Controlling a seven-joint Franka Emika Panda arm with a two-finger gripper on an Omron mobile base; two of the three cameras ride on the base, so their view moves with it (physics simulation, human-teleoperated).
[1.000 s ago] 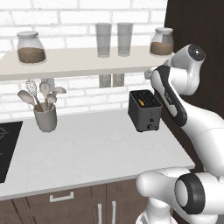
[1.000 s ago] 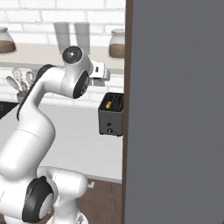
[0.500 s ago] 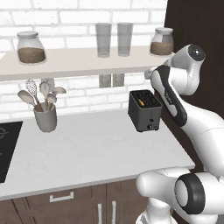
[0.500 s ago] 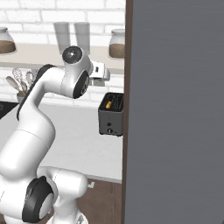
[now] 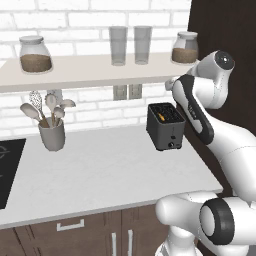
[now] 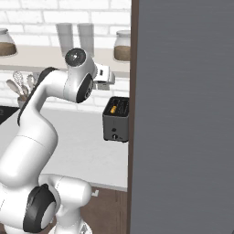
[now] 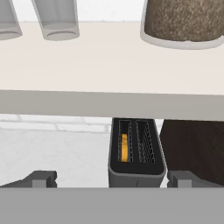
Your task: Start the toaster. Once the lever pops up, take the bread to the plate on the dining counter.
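One small boxy dark grey two-slot toaster (image 5: 165, 126) sits at the right end of the pale worktop (image 5: 100, 170), pushed back near the white brick wall, right under the long pale shelf (image 5: 85, 70). You can see the square tan slice of bread (image 7: 124, 147) down in one slot, just an orange-gold edge peeking out, so I'd guess it's loaded and waiting for the lever to be pushed.

The white arm's two-finger gripper (image 7: 111, 179) hangs up high near shelf level, above the toaster and well apart from it, jaws spread wide with nothing in them. Looks like it's lining up from above before coming down.

Further out: two clear glasses (image 5: 130, 45) and two brown-filled glass jars (image 5: 36, 55) on the shelf, and a grey utensil crock (image 5: 51, 135) to the left.
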